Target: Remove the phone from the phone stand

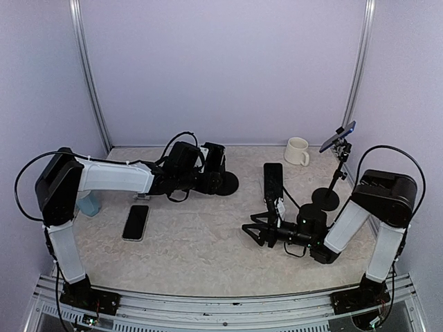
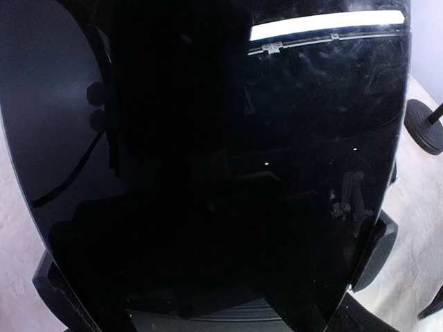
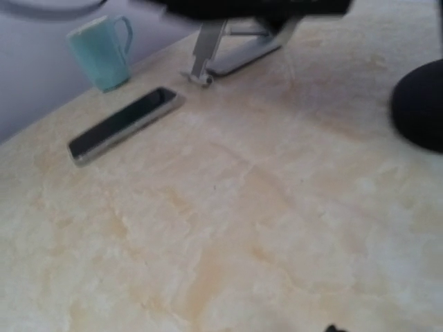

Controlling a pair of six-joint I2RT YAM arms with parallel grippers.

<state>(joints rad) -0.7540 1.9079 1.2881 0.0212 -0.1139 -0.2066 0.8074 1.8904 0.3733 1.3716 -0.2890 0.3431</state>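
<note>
Top view: the left gripper (image 1: pixel 210 174) is at 11 o'clock of table centre, over the phone stand (image 3: pixel 235 48). The phone (image 2: pixel 221 166) is at that stand. Its dark screen fills the left wrist view, with a finger (image 2: pixel 377 245) at each lower edge. I cannot tell whether they are clamped on it. The right gripper (image 1: pixel 255 234) lies low at 4 o'clock, jaws spread, grasping nothing. A second phone (image 1: pixel 136 222) lies flat on the table at 9 o'clock.
</note>
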